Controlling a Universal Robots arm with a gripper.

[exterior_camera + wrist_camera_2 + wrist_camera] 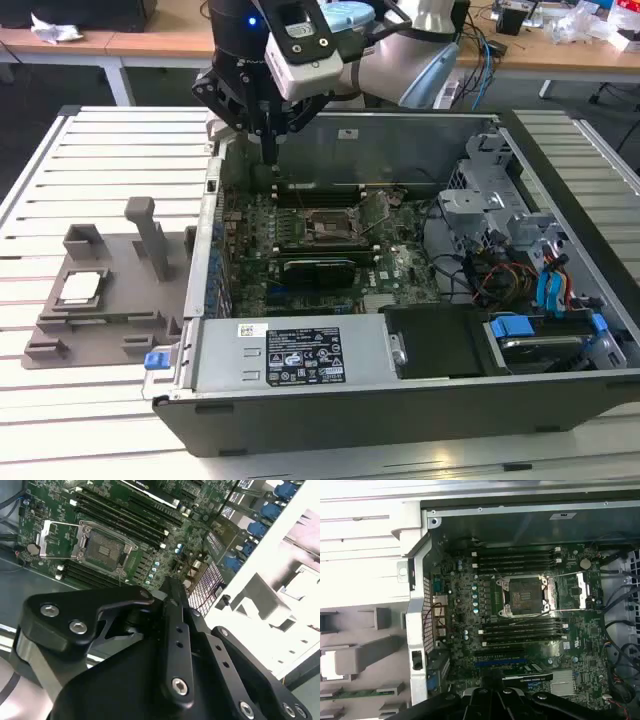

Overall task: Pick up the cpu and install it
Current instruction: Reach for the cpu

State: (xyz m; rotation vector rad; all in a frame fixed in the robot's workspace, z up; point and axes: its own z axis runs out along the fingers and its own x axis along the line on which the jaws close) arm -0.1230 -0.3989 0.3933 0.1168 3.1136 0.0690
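— Can you see the chip from where you're standing?

— Yes. The small flat square cpu with the silvery-white metal top lies flat in a recess of the grey plastic tray. The tray rests on the white slatted desk, outside the computer, on the exterior view's left.

— And the arm?

— The black pincer hangs over the opened dark computer case. It is just inside the case wall on the exterior view's left, toward the far corner, and well apart from the cpu.

— Is it holding anything?

— No. Its fingers are drawn together to a narrow point with nothing between them. In the second wrist view the pincer points down at the green motherboard, near the perforated metal wall.

— What about the socket?

— The dark square socket with the metal frame sits mid-board, between rows of long black memory slots. Both wrist views show the socket uncovered, with its metal plate swung back to one side. The pincer is off to the side of it, nearer the case wall.
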